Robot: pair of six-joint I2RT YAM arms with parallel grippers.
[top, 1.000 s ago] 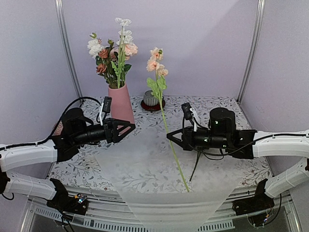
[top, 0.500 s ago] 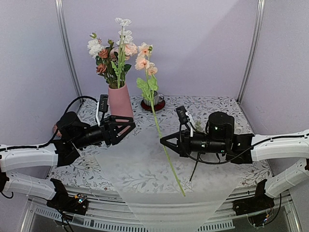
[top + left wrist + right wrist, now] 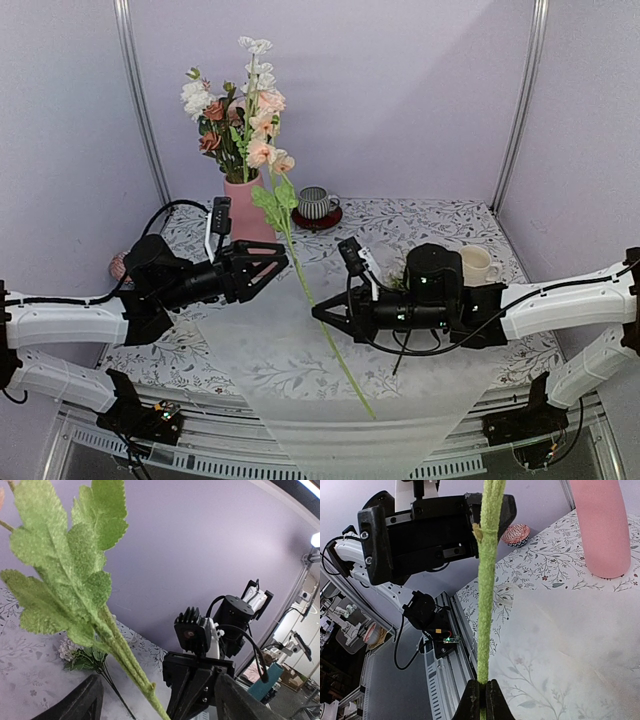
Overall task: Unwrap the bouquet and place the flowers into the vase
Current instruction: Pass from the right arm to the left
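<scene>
— Flower where?
— Pinched in my right end effector, stem slanting, blooms up by the vase near the surface's far edge.
— Left end effector?
— Mine gapes wide, empty, close beside the stem.

The vase is pink, the stem green, its blooms peach, the tablecloth floral-printed.

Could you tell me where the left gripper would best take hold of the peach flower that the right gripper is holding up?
Probably the bare green stem, between the leaves and the shut right gripper. Come from the left, where the open left gripper faces it. The stem is thin and leans, and the leaves look too soft for the jaws.
</scene>
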